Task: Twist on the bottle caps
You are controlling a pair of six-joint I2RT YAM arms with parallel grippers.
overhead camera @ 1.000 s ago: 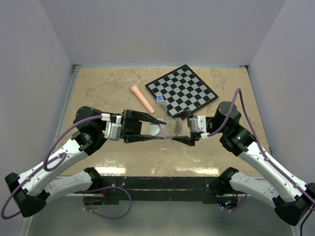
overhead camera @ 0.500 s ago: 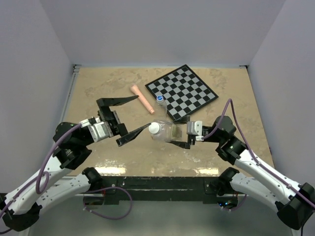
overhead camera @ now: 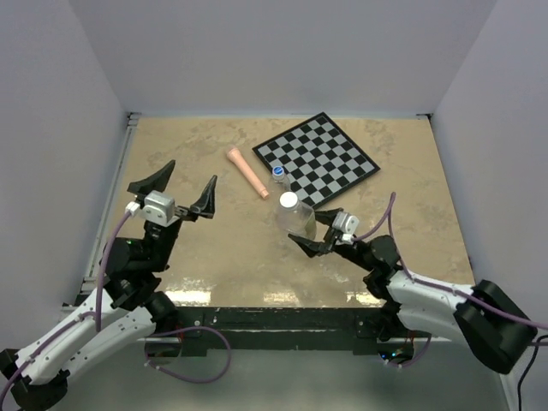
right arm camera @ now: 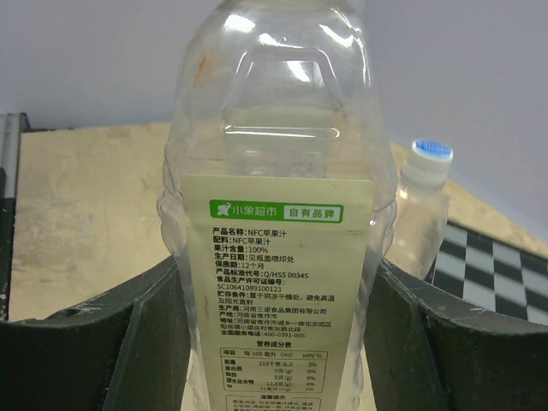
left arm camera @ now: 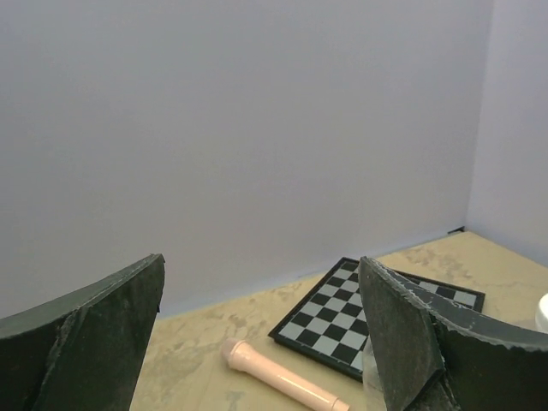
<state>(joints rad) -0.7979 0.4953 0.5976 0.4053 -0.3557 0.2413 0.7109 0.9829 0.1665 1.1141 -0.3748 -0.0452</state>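
Where the right hand [overhead camera: 312, 231] grips the bottle [right arm camera: 278, 214], its base hides.

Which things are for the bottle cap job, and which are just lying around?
For the job: big bottle, white cap, little bottle, blue cap.
Just lying around: pink stick, checkerboard.
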